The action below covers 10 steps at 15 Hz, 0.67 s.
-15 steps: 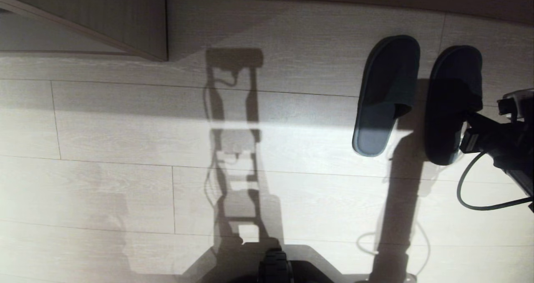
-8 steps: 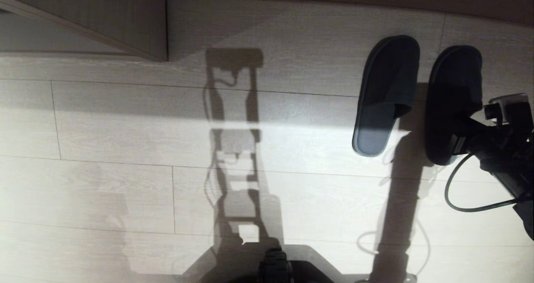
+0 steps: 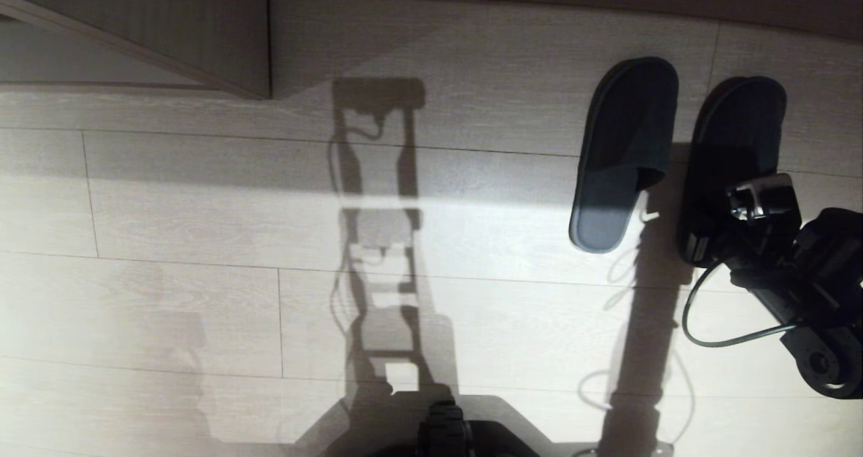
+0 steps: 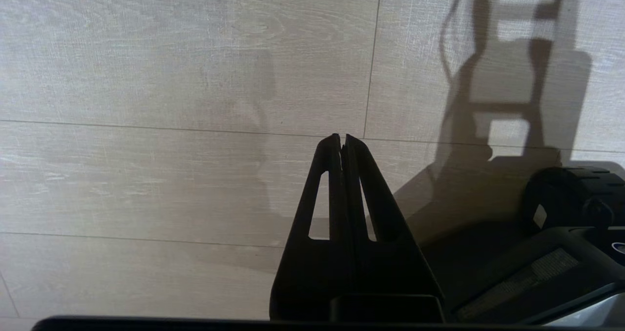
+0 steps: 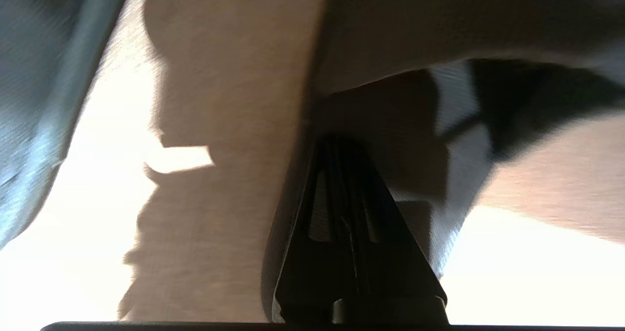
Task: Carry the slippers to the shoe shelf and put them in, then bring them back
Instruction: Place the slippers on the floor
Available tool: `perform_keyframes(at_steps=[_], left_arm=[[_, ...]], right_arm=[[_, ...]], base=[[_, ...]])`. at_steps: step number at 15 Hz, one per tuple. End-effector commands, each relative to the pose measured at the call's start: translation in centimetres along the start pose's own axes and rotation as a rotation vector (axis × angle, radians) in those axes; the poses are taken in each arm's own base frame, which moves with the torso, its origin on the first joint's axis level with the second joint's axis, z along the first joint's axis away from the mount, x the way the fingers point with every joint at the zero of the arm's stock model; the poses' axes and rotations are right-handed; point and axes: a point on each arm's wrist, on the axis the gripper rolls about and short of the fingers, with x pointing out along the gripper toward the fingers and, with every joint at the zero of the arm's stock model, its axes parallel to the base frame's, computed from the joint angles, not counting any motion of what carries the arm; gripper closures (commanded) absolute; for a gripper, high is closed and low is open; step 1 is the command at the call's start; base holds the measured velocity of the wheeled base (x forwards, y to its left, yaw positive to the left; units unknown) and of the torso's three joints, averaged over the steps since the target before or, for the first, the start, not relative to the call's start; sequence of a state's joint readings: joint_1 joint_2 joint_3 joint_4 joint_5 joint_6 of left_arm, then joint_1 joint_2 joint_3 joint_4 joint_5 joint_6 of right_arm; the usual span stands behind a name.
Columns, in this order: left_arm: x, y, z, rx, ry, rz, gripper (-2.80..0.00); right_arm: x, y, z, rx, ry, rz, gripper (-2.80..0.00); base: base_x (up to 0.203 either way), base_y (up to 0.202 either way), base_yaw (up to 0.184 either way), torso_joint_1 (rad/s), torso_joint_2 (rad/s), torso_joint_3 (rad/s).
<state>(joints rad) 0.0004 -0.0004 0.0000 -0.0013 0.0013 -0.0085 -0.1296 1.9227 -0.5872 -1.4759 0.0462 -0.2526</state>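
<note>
Slippers [image 3: 681, 160] on floor; right gripper [image 5: 342, 143], fingers shut and empty at right slipper, has swung in and down.

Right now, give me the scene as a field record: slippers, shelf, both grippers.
left slipper: flat on the floor, free of any gripper
right slipper: flat on the floor beside the other, heel end hidden under the right arm
right gripper: shut, empty, at the right slipper
left gripper: shut, empty, over bare floor
shoe shelf: far left corner, no slippers seen in it
</note>
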Motion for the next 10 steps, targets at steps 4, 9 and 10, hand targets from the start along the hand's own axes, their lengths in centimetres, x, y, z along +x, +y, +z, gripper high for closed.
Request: perform_keyframes(at_steps=[4,9,10], left_arm=[[0.0,0.0,0.0,-0.001,-0.001,0.0,0.0],[0.0,0.0,0.0,-0.001,-0.001,0.0,0.0],[0.0,0.0,0.0,-0.001,0.0,0.0,0.0]], right_arm=[[0.4,2.4,-0.5,0.008,0.005,0.085,0.0],[0.4,4.3,0.1,0.014,-0.012,0.147,0.0],[0.3,4.4,0.3,0.015,-0.021,0.149,0.0]], base=[[0.0,0.0,0.0,0.0,0.0,0.0],[0.0,0.0,0.0,0.0,0.0,0.0],[0.0,0.0,0.0,0.0,0.0,0.0]])
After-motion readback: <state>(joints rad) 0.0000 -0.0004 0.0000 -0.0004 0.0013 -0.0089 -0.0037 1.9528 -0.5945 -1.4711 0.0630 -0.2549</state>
